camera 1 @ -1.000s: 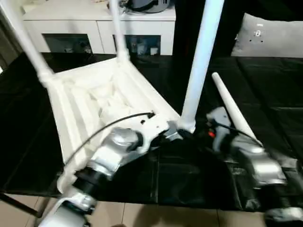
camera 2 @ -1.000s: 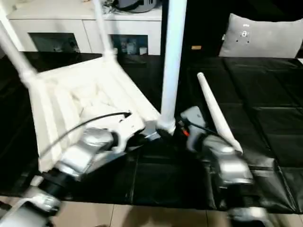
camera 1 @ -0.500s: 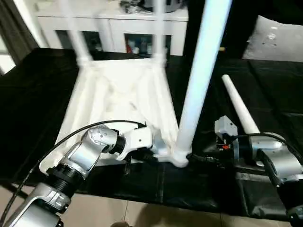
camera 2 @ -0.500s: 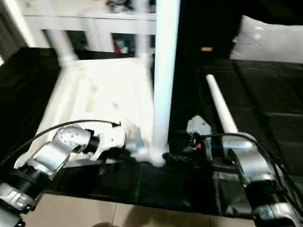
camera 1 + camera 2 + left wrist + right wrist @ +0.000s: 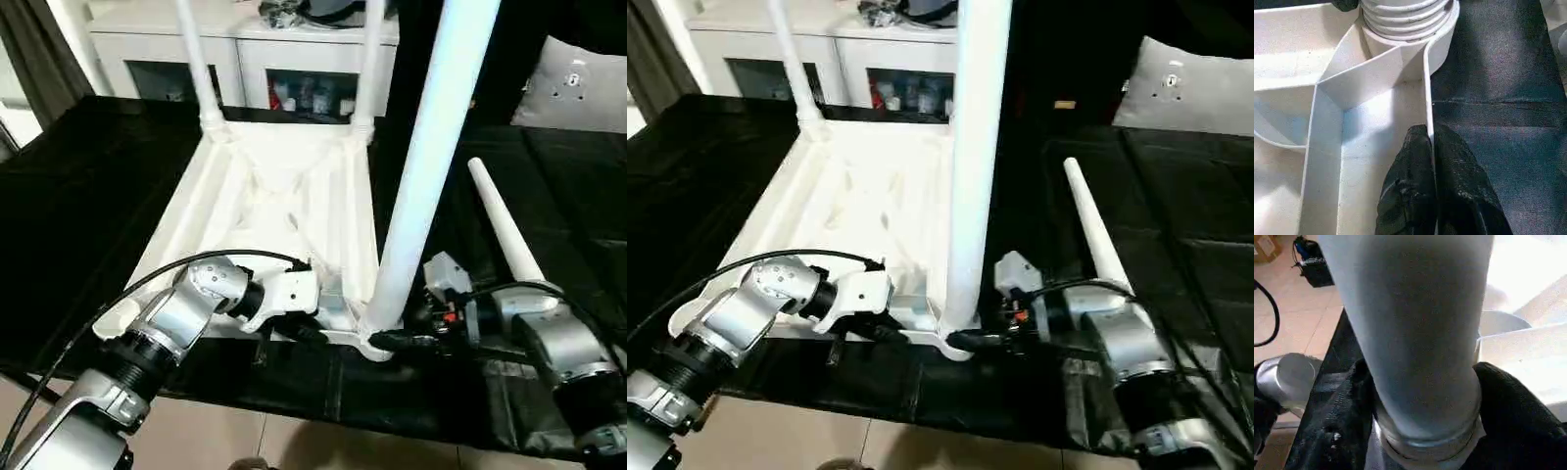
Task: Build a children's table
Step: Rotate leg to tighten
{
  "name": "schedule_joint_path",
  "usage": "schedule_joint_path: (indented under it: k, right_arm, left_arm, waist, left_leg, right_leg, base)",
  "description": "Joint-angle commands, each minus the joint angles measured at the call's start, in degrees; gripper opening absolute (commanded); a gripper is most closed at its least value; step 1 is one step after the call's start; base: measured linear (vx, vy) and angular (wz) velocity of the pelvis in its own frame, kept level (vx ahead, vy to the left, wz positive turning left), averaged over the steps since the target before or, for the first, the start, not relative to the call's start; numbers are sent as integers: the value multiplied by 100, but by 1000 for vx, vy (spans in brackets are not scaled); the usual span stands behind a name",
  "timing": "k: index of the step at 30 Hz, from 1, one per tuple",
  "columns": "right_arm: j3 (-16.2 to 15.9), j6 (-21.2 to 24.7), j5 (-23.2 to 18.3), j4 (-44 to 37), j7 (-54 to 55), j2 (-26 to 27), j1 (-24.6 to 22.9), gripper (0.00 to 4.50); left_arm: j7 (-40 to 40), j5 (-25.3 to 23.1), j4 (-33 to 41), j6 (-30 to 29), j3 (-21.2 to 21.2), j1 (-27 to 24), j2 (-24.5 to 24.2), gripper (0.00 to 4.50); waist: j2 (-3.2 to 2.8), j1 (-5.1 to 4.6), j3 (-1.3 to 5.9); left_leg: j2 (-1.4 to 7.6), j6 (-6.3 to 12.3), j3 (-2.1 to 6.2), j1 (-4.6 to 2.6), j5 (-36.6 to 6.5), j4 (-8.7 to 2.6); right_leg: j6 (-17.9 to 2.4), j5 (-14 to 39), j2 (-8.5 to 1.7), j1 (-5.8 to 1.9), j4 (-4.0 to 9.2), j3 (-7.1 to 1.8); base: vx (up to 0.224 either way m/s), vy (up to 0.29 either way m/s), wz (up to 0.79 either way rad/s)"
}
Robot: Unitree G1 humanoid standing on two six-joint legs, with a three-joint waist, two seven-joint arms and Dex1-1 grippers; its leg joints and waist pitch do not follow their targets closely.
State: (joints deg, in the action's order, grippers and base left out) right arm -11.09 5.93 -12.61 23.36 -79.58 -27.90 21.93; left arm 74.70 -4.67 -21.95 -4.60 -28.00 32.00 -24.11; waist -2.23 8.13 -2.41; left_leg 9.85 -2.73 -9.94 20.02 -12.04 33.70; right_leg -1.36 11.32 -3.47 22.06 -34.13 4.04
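While upturned, all-white children's table (image 5: 284, 196)

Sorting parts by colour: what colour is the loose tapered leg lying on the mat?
White, like the table; the loose tapered plastic leg shows best in the left eye view.

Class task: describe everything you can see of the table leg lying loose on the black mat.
The loose leg is a long, white, smooth plastic-looking round tube. It tapers to a rounded narrow end that points away from the robot. It lies flat on the black mat, right of the upturned table top. Its near end is hidden behind the right arm.
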Motion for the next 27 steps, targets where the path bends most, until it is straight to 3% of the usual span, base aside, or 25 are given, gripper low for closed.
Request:
schedule_joint_path:
  k: [1,4,8,9,11,13,16,19,22,25,26,27]
  right_arm:
    - [-45,-30,-5,-27,12,32,95,275]
    - [-50,33,-39,-63,41,42,48,273]
    - [165,450,-286,-364,448,269,-180,268]
    - [250,672,-295,-476,924,495,-266,268]
    - [271,716,-269,-501,1108,577,-289,267]
    - [366,765,-133,-415,1790,889,-273,267]
    - [579,783,-1,-174,2865,1423,-180,267]
    - [716,828,138,-16,3654,1829,-113,267]
    - [958,936,209,190,4568,2246,-2,267]
    - [935,681,388,259,4824,2304,9,267]
    - [903,607,431,251,4808,2287,-5,323]
    - [906,576,409,200,4694,2229,-47,323]
  left_arm:
    - [290,-170,-130,25,-457,-106,56,0]
    - [240,-102,-101,-77,-381,-163,95,0]
    - [-178,140,185,-720,-70,-415,276,0]
    - [-612,209,319,-1111,134,-526,461,0]
    - [-755,236,359,-1226,205,-559,527,0]
    - [-1169,287,463,-1577,398,-615,749,0]
    - [-1916,282,602,-2116,705,-650,1205,0]
    - [-2611,176,583,-2428,906,-584,1628,0]
    - [-3305,-13,448,-2478,986,-469,2031,0]
    - [-3635,-129,405,-2448,933,-410,2260,0]
    - [-3647,-146,419,-2444,903,-408,2280,0]
    - [-3600,-167,436,-2432,851,-409,2265,0]
  waist:
    - [45,-40,321]
    - [46,-38,318]
    - [33,-46,310]
    - [27,-63,299]
    - [18,-86,273]
    - [37,-187,242]
    - [46,-351,248]
    - [49,-473,238]
    - [39,-506,265]
    - [45,-499,293]
    - [40,-490,295]
    - [44,-480,302]
  left_leg:
    - [398,415,112,-16,-685,-374]
    - [399,404,115,-11,-682,-377]
    - [405,404,120,0,-692,-385]
    - [412,371,122,-6,-750,-403]
    - [401,315,121,-13,-914,-422]
    - [360,153,147,2,-1166,-461]
    - [331,111,175,22,-1252,-464]
    - [321,140,159,22,-1175,-456]
    - [300,221,152,31,-1047,-427]
    - [308,330,134,42,-810,-405]
    - [305,361,129,48,-763,-398]
    - [304,424,128,65,-656,-388]
  right_leg:
    - [-1349,865,-552,-262,356,-309]
    - [-1338,910,-557,-264,358,-308]
    - [-1332,924,-556,-267,367,-309]
    - [-1322,1025,-554,-259,380,-310]
    - [-1265,1368,-558,-247,422,-310]
    - [-1031,2133,-574,-259,501,-298]
    - [-855,2447,-572,-261,543,-286]
    - [-918,2311,-547,-222,550,-293]
    - [-906,2172,-541,-231,553,-296]
    - [-1005,1645,-530,-238,516,-303]
    - [-1026,1563,-533,-244,509,-304]
    - [-1064,1374,-532,-260,486,-305]
  base:
    - [0,0,0]
    - [0,0,0]
    - [0,0,0]
    - [0,0,0]
    - [0,0,0]
    - [0,0,0]
    - [0,0,0]
    - [0,0,0]
    - [0,0,0]
    - [0,0,0]
    - [0,0,0]
    - [0,0,0]
